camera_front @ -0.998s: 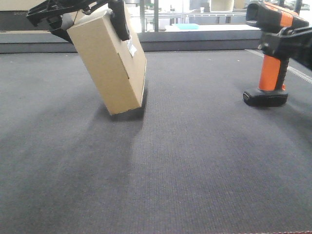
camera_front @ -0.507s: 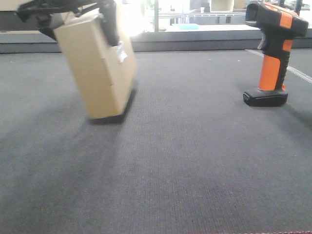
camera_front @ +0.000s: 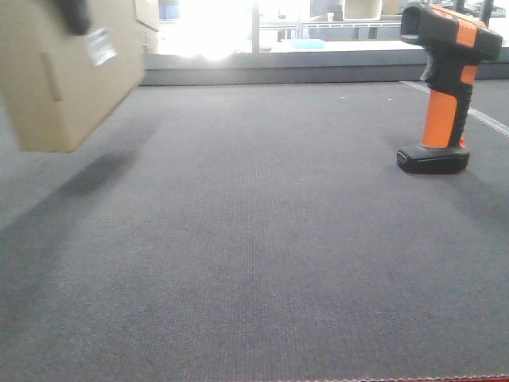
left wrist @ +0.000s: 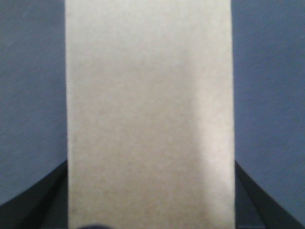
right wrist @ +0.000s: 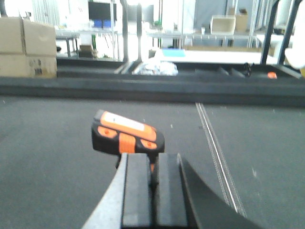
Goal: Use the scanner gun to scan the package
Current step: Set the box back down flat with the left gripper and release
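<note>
Package lifted off counter at far left, tilted, gripped between left fingers. Scanner upright far right. Right fingers pressed together, empty, in front of scanner.

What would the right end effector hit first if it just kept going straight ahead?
Most likely the scanner: its black-and-orange head sits directly beyond the shut right end effector. How much gap remains is unclear.
</note>
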Tool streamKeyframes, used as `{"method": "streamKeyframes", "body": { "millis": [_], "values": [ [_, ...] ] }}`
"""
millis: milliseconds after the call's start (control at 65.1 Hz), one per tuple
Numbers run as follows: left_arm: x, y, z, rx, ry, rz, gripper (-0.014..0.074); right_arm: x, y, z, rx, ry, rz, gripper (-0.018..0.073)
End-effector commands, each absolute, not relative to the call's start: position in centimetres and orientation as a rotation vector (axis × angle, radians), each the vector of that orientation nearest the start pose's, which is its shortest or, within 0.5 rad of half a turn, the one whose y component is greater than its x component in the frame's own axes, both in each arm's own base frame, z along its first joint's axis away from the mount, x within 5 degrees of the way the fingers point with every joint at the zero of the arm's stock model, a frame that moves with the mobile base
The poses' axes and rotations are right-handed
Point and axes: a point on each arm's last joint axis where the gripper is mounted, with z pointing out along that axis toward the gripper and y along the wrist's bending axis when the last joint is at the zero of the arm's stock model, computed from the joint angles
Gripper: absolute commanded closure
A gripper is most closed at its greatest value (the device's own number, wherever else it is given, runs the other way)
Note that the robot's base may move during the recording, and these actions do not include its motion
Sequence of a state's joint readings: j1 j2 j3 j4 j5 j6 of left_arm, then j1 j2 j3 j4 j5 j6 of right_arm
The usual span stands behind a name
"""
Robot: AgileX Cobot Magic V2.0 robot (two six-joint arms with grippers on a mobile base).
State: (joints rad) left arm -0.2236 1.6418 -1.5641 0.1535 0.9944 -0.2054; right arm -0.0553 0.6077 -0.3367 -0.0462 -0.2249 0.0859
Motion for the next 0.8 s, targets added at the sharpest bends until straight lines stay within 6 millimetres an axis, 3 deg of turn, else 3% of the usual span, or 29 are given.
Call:
{"method": "streamKeyframes", "body": {
  "millis": [0, 123, 276, 491, 783],
  "values": [
    [35.1, -5.0, 35.5, 0.09, 2.55, 0.008, 0.0457, 12.6, -0.7, 29.5, 0.071, 1.538, -0.011, 0.0721],
    [35.1, -2.8, 35.0, 0.048, 2.581, 0.023, 0.0457, 12.6, -0.7, 28.4, 0.08, 1.656, -0.014, 0.0721],
    [34.8, -1.0, 33.3, -0.018, 2.638, 0.029, 0.0457, 12.6, -0.7, 29.0, 0.075, 1.592, -0.012, 0.0721],
    [33.9, -1.1, 31.4, -0.027, 2.644, -0.018, 0.0457, 12.6, -0.7, 29.1, 0.075, 1.582, -0.012, 0.0721],
    [33.7, -0.8, 30.9, -0.005, 2.646, 0.027, 0.0457, 12.6, -0.7, 29.1, 0.075, 1.582, -0.012, 0.0721]
  ]
}}
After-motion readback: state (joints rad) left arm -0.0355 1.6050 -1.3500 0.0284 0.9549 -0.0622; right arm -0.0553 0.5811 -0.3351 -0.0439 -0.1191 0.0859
